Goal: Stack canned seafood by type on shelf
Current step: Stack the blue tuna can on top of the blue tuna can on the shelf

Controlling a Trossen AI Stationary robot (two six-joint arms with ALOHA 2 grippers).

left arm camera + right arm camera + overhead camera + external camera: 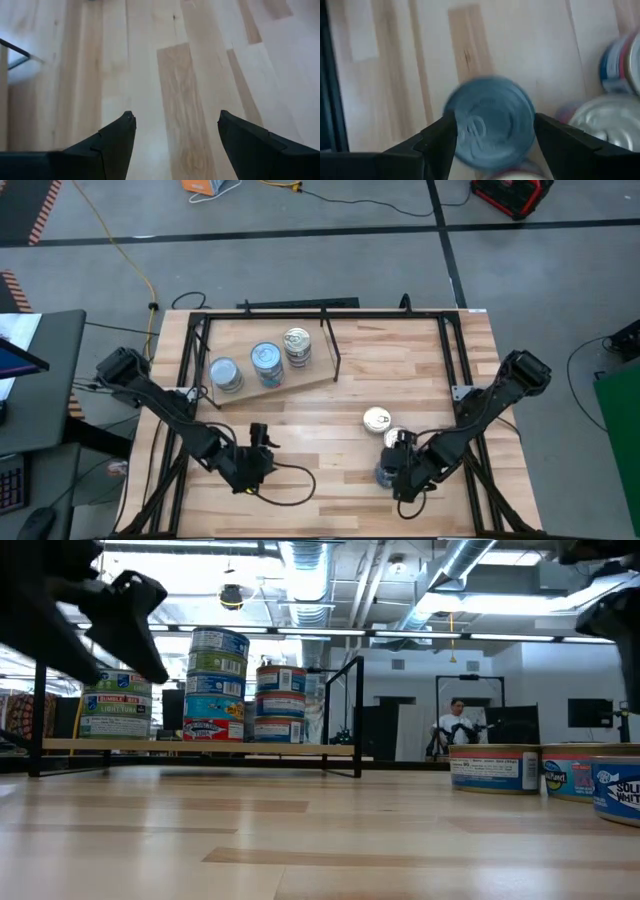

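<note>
The right gripper (490,135) is lowered over the near-right tabletop, its fingers spread around a blue-lidded tin (489,119) (contact cannot be told). The left gripper (175,127) is held open over bare wood. Three tin stacks (265,363) are seen on the shelf (300,383).

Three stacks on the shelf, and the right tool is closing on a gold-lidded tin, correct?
Not quite. The right wrist view shows the right tool open around a blue-lidded tin, not a gold one. The three stacks on the shelf are right.
</note>
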